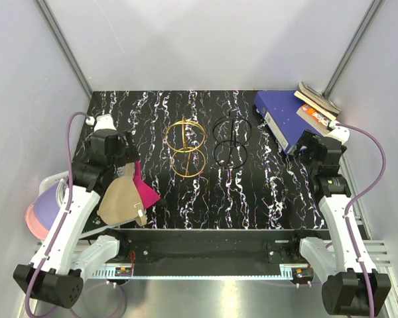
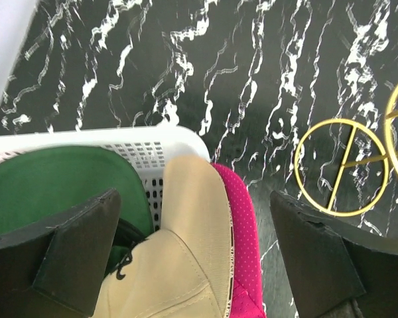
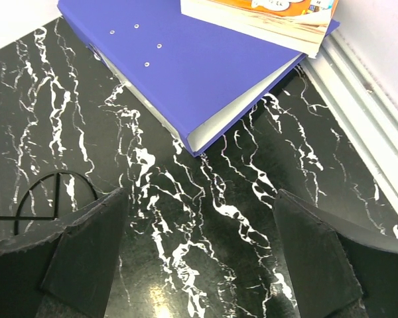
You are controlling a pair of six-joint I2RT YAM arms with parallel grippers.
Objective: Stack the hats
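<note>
A tan cap [image 1: 121, 200] lies on top of a magenta cap [image 1: 147, 192] at the table's near left, both leaning over the basket's edge. In the left wrist view the tan cap [image 2: 186, 252] covers most of the magenta cap [image 2: 244, 225], and a dark green cap [image 2: 46, 185] sits inside the white mesh basket [image 2: 139, 142]. A lavender cap [image 1: 48, 204] and a light pink cap [image 1: 32, 222] show off the table's left edge. My left gripper [image 1: 116, 151] hovers over the tan cap, open [image 2: 196, 255]. My right gripper [image 1: 318, 151] is open and empty [image 3: 199, 258] over bare table.
A gold wire ring frame [image 1: 186, 147] and a black one [image 1: 230, 139] stand mid-table; the gold one also shows in the left wrist view [image 2: 341, 169]. A blue binder [image 1: 282, 116] with books [image 1: 317, 106] on it lies at the back right, close to my right gripper.
</note>
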